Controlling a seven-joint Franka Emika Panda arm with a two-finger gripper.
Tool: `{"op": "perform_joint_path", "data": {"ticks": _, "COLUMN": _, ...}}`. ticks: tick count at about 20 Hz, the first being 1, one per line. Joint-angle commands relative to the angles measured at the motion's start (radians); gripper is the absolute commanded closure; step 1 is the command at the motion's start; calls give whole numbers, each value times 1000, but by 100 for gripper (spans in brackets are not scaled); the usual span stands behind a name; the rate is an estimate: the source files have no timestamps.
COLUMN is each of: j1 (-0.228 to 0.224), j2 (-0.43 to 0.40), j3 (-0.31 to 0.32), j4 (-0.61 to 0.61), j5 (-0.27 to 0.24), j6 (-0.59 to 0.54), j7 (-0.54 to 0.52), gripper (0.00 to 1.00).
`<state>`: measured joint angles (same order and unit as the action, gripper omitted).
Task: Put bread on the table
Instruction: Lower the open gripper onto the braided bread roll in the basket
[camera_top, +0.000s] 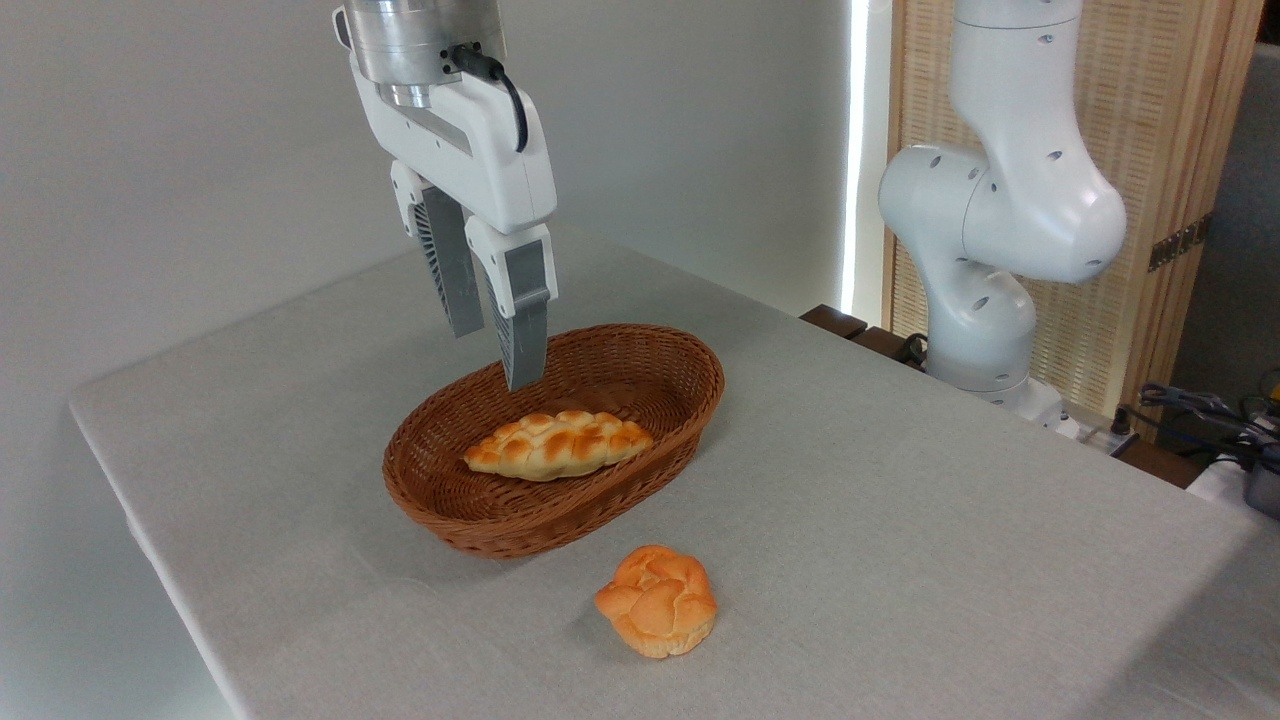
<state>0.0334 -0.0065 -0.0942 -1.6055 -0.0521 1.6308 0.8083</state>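
Right now my pincer (495, 355) hangs empty over the far left part of the basket (690, 400), fingers fully apart. Inside that basket, near its front wall, lies the bread (558, 444), lengthwise and untouched. I judge two risks: a fingertip could dent the crust, or catch the wicker rim and drag the basket across the surface (900, 500). Just outside the basket's front sits a round bun (657, 600), the wrong target.
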Motion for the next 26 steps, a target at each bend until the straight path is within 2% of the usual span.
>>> {"op": "perform_joint_path", "data": {"ticks": 1, "j1": -18, "j2": -65, "j3": -30, "j4": -126, "j5": 6, "j6": -26, "j7": 0, "gripper": 0}}
{"op": "perform_joint_path", "data": {"ticks": 10, "j1": -17, "j2": -81, "j3": -30, "j4": -143, "j5": 6, "j6": -14, "j7": 2, "gripper": 0}}
{"op": "perform_joint_path", "data": {"ticks": 15, "j1": -46, "j2": -150, "j3": -32, "j4": -292, "j5": 6, "j6": 99, "j7": 3, "gripper": 0}}
{"op": "perform_joint_path", "data": {"ticks": 18, "j1": -72, "j2": -150, "j3": -44, "j4": -362, "j5": 6, "j6": 159, "j7": 3, "gripper": 0}}
{"op": "perform_joint_path", "data": {"ticks": 26, "j1": -75, "j2": -136, "j3": -107, "j4": -579, "j5": 20, "j6": 362, "j7": 3, "gripper": 0}}
